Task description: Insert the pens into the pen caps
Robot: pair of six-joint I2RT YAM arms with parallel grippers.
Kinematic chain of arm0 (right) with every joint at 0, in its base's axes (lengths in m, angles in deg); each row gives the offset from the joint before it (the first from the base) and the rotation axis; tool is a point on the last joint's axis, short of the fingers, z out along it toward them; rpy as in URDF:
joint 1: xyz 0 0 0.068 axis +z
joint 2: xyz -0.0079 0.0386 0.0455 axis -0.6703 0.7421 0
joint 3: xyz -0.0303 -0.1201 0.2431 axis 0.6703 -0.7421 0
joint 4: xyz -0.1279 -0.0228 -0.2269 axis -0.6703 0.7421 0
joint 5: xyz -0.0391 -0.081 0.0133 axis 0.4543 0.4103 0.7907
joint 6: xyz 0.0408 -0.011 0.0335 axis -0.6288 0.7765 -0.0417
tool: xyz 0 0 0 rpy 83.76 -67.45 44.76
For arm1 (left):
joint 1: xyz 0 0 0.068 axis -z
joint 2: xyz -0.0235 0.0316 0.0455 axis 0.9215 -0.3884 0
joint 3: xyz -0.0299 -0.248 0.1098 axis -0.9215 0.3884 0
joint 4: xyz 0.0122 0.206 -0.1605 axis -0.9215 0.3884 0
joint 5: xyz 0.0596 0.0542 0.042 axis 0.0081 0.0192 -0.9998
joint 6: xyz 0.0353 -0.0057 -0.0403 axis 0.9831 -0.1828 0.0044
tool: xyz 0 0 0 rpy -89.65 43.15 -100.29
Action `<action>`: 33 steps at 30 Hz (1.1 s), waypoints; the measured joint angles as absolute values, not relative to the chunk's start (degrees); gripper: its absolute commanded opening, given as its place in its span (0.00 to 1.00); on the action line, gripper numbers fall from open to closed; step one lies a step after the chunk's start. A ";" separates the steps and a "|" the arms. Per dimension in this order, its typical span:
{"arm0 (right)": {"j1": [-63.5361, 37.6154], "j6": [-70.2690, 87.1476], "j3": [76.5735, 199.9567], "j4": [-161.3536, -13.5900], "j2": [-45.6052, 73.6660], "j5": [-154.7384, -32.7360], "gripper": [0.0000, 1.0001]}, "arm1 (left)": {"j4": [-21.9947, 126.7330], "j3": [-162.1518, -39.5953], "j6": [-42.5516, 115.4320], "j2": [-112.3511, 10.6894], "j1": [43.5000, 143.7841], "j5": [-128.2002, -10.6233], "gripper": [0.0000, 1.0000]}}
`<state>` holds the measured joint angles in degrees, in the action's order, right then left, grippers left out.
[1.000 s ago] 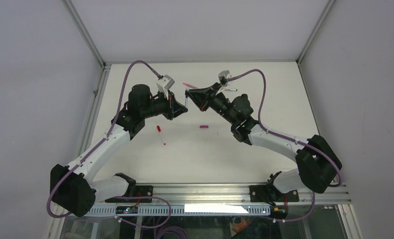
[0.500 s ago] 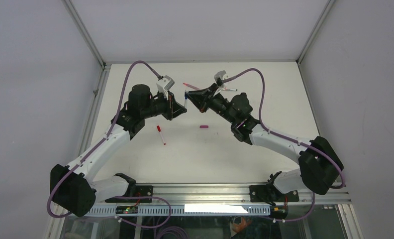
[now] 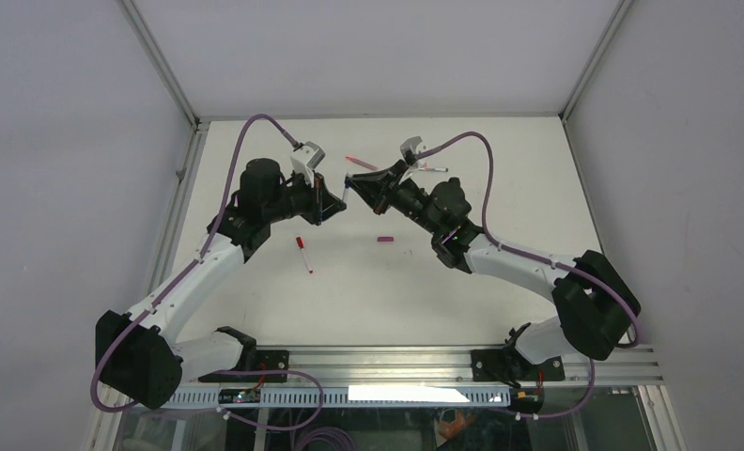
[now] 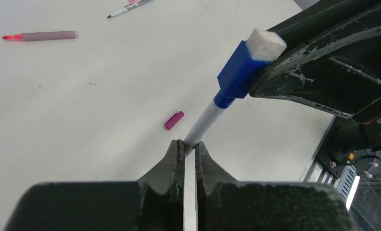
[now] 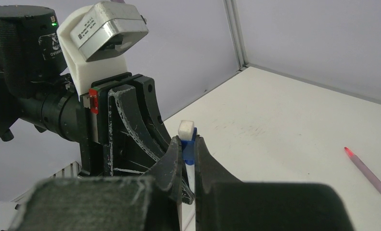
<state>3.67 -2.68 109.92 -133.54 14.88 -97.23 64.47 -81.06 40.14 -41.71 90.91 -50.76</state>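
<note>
My left gripper is shut on the white barrel of a pen. The pen's far end sits inside a blue pen cap with a white felt top. My right gripper is shut on that blue cap, and one of its fingers shows dark at the right of the left wrist view. From above, the left gripper and the right gripper meet tip to tip over the back middle of the table.
A magenta cap lies loose on the table. A red-capped pen lies nearer the left arm. A pink pen with a red tip and a black-tipped pen lie behind the grippers.
Both grippers, still joined at the pen and blue cap, have shifted slightly left. The right arm has moved only a little.
</note>
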 measured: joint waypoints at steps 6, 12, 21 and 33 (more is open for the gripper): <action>4.24 -2.88 110.29 -134.81 17.31 -97.25 0.00 | 66.05 -81.06 40.47 -41.73 90.39 -52.26 0.00; 4.35 -2.92 110.38 -135.29 18.14 -97.25 0.00 | 66.51 -81.06 41.30 -41.75 90.28 -53.60 0.00; 4.35 -3.47 114.66 -129.56 18.25 -96.82 0.00 | 62.44 -77.61 40.75 -39.15 90.10 -53.53 0.00; 2.69 -10.00 128.56 -120.10 26.42 -106.59 0.00 | 56.78 -68.58 37.85 -27.06 89.14 -54.21 0.00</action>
<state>2.69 -10.00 128.56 -120.10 26.42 -106.59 56.78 -68.58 37.85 -27.06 89.14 -54.21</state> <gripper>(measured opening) 0.053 0.034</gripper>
